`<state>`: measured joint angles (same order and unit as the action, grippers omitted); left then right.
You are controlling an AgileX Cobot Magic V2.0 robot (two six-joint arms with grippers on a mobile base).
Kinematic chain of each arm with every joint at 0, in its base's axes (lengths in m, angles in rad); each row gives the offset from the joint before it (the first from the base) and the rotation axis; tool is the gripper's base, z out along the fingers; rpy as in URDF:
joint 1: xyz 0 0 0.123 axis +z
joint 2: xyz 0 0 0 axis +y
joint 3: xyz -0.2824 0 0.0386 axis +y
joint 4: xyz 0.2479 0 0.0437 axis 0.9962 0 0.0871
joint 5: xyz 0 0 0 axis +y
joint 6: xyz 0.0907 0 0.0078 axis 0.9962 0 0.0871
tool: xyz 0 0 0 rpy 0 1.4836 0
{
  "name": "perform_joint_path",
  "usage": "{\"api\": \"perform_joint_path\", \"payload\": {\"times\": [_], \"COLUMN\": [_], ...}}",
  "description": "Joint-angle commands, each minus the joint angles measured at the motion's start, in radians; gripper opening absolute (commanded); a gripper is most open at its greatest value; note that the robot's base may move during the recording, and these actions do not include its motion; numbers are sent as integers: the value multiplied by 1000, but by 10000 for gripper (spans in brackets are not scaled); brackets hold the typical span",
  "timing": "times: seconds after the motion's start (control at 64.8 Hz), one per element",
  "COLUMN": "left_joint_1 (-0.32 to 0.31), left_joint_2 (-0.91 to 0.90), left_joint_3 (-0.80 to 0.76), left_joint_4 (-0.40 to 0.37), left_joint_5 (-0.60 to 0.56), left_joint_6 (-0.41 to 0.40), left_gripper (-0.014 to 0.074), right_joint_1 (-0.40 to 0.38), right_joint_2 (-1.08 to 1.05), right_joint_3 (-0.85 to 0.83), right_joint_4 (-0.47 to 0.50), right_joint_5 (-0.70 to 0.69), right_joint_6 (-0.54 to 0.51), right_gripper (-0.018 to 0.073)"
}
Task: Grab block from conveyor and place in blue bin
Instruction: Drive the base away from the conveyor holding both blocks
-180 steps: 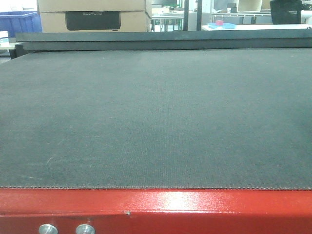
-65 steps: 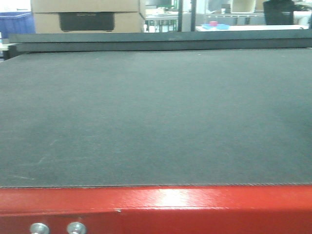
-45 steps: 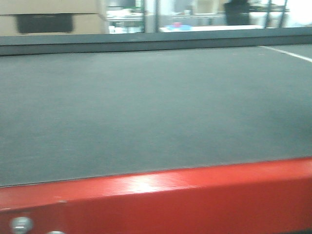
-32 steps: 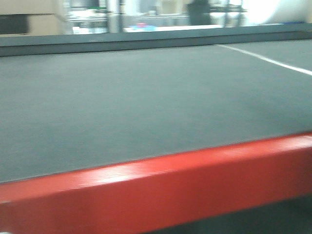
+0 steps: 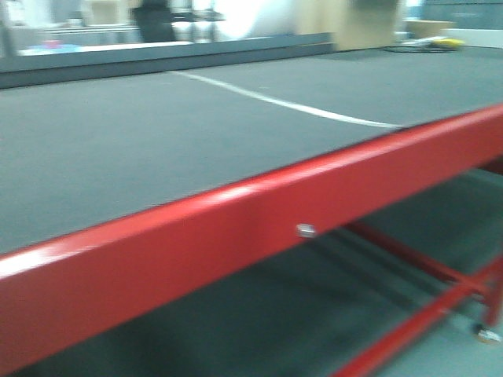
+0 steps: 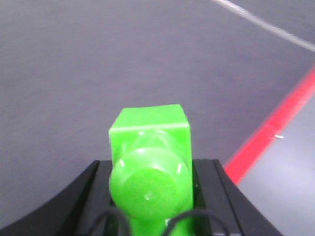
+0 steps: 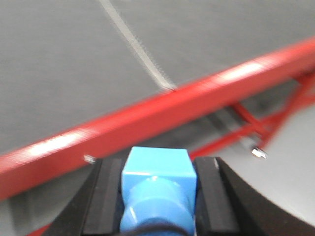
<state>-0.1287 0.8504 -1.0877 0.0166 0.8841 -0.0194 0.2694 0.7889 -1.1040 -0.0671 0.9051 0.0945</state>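
Blue plastic is seen at 6 o'clock in the right wrist view, where the block [image 7: 155,172] is pinched between the black fingers [image 7: 109,189] of the right gripper [image 7: 156,164]. The conveyor [image 7: 64,64] and its red frame [image 7: 147,118] are seen beyond it. A green block [image 6: 150,132] is clamped between the fingers of the left gripper [image 6: 156,164] over the grey belt, with a white line [image 6: 266,22] at 1 o'clock.
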Motion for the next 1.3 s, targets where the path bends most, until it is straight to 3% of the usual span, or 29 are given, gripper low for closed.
{"api": "perform_joint_path", "payload": {"times": [0.0,1.28], "left_joint_1": [-6,-6], "left_joint_2": [-7,-7], "left_joint_3": [-8,-8], "left_joint_4": [-3,-3], "left_joint_5": [-19,-19], "left_joint_6": [-7,-7], "left_gripper": [-111,-111], "right_joint_1": [2,2], "right_joint_2": [-5,-5], "right_joint_3": [-6,-6], "right_joint_4": [-9,-9], "right_joint_5": [-20,-20], "right_joint_6": [-8,-8], "right_gripper": [-153,-153]}}
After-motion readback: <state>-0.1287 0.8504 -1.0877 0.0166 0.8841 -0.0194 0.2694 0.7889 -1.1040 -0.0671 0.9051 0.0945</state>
